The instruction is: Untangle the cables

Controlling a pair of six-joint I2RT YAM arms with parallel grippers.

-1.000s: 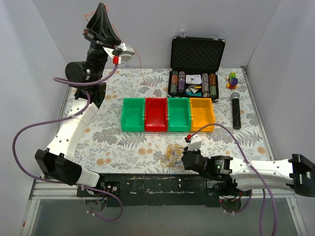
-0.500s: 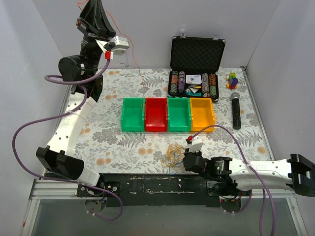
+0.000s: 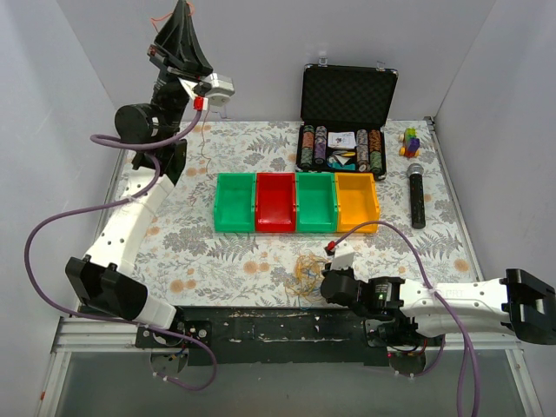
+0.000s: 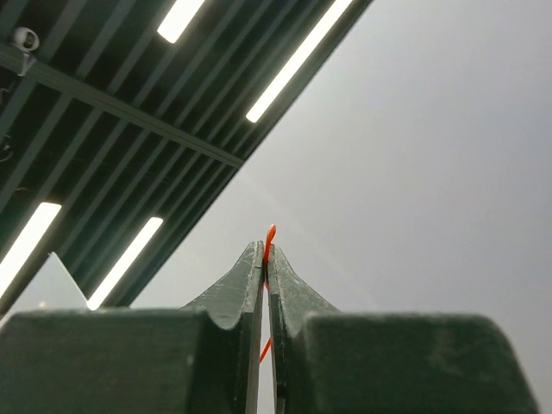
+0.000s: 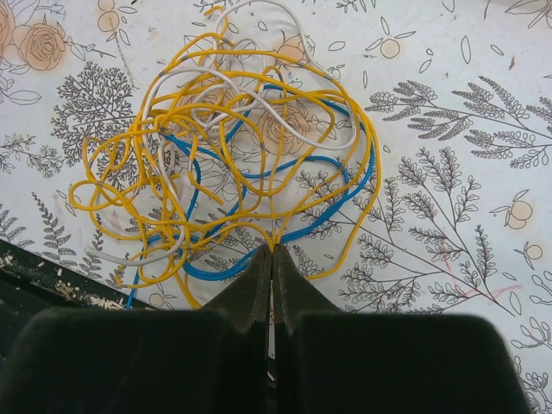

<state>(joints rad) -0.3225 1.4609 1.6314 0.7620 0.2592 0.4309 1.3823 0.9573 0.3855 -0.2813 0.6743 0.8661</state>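
The cables (image 3: 306,271) are a small tangle of thin yellow, blue and white strands on the floral table near the front edge; they fill the right wrist view (image 5: 224,147). My right gripper (image 3: 327,282) lies low beside the tangle's right side, shut (image 5: 272,250) on a yellow strand at its near edge. My left gripper (image 3: 181,19) is raised high at the back left, pointing up. In the left wrist view it is shut (image 4: 266,252) on a thin orange cable (image 4: 270,233) whose tip pokes out above the fingertips.
A row of bins stands mid-table: green (image 3: 234,214), red (image 3: 275,214), green (image 3: 315,214), orange (image 3: 357,214). An open black case (image 3: 347,95) with poker chips stands behind. A black microphone (image 3: 417,195) and coloured blocks (image 3: 410,141) are at the right.
My left arm swung left and higher, then back right, with the orange cable still held; the cable's hanging end drifted left. My right gripper edged slightly left, staying on the tangle.
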